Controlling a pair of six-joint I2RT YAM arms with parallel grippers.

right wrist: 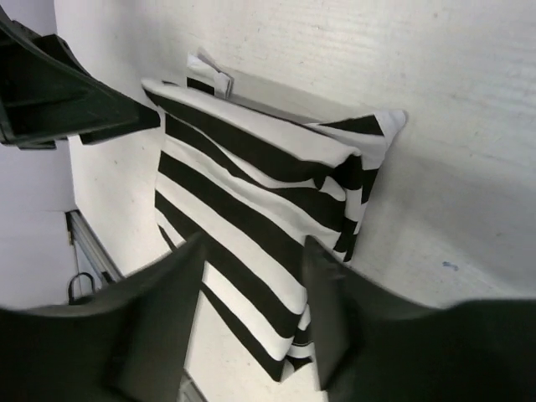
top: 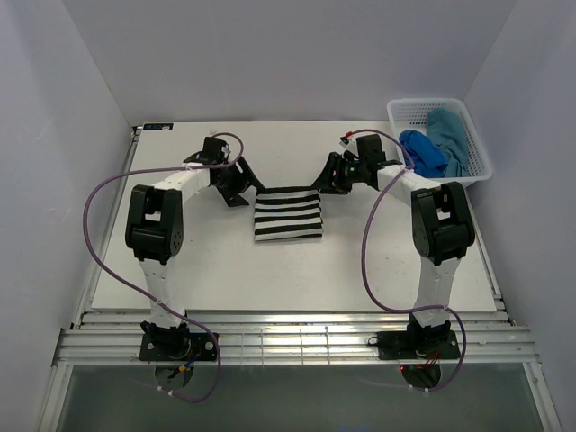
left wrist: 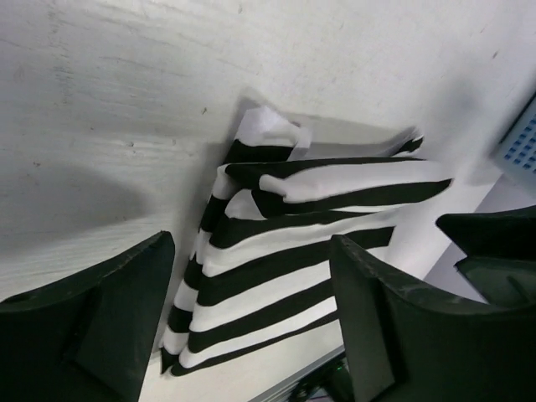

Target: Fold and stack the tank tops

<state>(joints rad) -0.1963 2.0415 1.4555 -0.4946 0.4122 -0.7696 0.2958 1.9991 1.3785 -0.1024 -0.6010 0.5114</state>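
White tabletop (top: 180, 270) carries our folded black-and-white striped cloth tank top (top: 288, 216) at centre. Our left gripper (top: 236, 191) gapes wide and our right gripper (top: 326, 178) narrower, both empty at its far corners. We judge this fold done. Next we fetch the royal blue top (top: 421, 153) or teal top (top: 450, 130) from the white mesh basket (top: 400, 110). We read no writing.
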